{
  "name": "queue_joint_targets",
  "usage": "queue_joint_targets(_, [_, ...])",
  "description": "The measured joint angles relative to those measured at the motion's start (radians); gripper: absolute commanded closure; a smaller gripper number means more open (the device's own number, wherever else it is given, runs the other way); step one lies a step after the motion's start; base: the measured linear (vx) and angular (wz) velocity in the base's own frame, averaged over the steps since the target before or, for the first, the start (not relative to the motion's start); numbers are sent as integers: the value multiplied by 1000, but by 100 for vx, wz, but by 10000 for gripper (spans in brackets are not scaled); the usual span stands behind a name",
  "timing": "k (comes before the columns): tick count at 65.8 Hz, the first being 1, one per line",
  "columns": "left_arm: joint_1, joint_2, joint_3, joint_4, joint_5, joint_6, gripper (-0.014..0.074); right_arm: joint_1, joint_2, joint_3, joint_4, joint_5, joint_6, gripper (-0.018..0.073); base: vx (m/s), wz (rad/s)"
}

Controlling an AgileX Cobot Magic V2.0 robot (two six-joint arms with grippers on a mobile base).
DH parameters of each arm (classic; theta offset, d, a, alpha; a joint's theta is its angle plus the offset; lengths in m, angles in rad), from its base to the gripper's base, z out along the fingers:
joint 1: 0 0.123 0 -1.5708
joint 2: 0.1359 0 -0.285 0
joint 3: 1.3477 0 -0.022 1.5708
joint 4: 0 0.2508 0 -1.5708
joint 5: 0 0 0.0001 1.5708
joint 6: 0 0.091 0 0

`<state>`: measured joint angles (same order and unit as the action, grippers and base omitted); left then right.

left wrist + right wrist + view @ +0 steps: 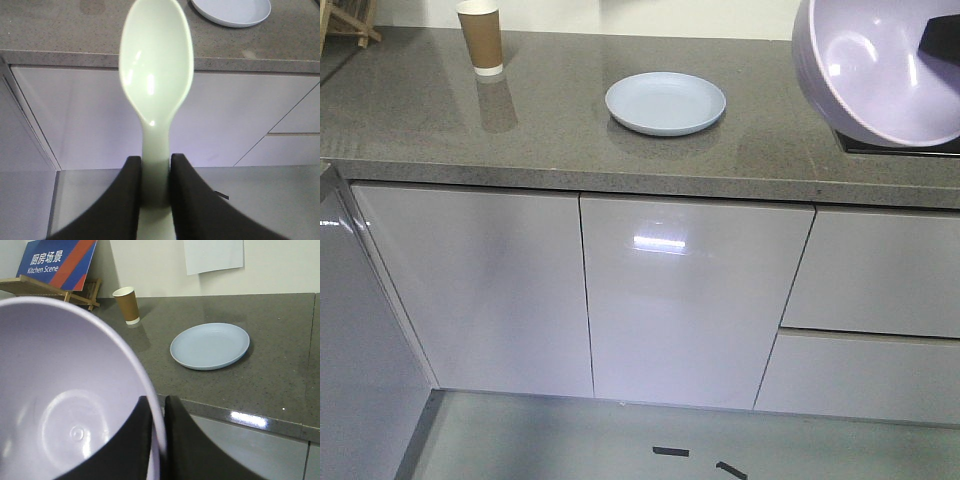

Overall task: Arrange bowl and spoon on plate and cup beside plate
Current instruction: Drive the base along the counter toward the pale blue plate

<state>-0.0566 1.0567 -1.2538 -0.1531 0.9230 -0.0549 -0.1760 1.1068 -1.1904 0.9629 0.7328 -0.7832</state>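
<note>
Round lavender plastic bowl (65, 405), rim between right fingers (130, 450), and mint-green plastic spoon (156, 65), handle between left fingers (120, 200), are being pinched; thin holds may slip.

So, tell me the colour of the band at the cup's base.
White, below the brown wall of the cup; clearest in the exterior front view.
</note>
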Motion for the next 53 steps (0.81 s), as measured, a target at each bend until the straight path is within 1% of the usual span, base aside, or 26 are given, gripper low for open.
queue_joint_targets(53, [0,0,0,0,0,0,602,0,0,0,0,0,0,569,3,-7])
